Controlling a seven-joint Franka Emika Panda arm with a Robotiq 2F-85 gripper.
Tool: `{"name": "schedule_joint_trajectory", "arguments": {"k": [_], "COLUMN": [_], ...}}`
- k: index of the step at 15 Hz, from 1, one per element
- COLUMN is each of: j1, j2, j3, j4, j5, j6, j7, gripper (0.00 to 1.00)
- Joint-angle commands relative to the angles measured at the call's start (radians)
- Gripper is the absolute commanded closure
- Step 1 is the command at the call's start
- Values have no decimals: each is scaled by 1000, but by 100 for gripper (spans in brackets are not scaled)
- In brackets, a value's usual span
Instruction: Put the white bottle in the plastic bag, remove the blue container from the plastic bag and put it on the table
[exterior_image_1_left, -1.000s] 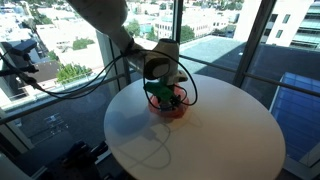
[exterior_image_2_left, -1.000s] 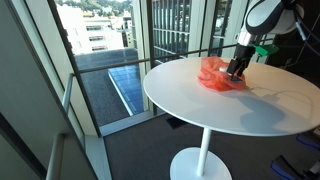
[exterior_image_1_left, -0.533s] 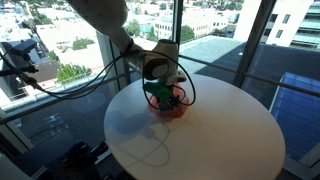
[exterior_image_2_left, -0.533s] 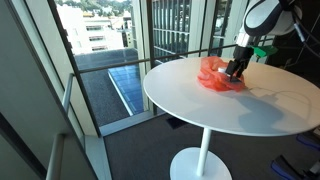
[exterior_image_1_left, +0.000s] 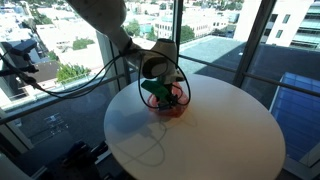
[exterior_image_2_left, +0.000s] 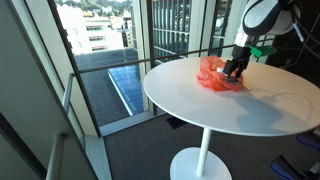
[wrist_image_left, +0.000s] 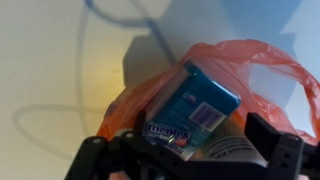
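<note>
Orange-red bag (wrist_image_left: 255, 65) of thin, crinkled, see-through film sits on the round white counter (exterior_image_1_left: 215, 135). In both exterior views the arm (exterior_image_1_left: 108, 25) hangs right over it.

Wrist view, left to right:
- 9 to 11 o'clock: bare matte counter.
- 7 o'clock: one of the jaws, dark.
- Centre: blue container (wrist_image_left: 198, 100), boxy with rounded corners and a glossy printed label, lying tilted inside the bag mouth.
- 6 o'clock: white bottle (wrist_image_left: 235, 150), smooth with small print, just under the container and seemingly touching it. Only a bit of it shows.
- 5 o'clock: the other of the jaws.
- 2 to 3 o'clock: bag film bunched up in soft folds.

Jaws are spread wide either side of the bottle, with nothing pinched as far as the view shows.

Progress, as a judgement: the bottle looks to be in the bag, so step one is done or nearly done. The container is not out yet, so the whole second half is left: grip it, lift it clear of the film and set it on the counter. The film is floppy and will likely drag along with the container.
</note>
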Motion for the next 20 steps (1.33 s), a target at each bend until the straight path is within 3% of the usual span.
{"name": "schedule_joint_trajectory", "arguments": {"k": [1, 19, 20], "j1": [24, 45, 47], "j2": [5, 22, 23], "j3": [-24, -41, -43], "j4": [22, 12, 12], "j5": [-28, -48, -51], "j6": [-28, -32, -32], "j7": [77, 116, 118], "gripper": [0, 0, 17]}}
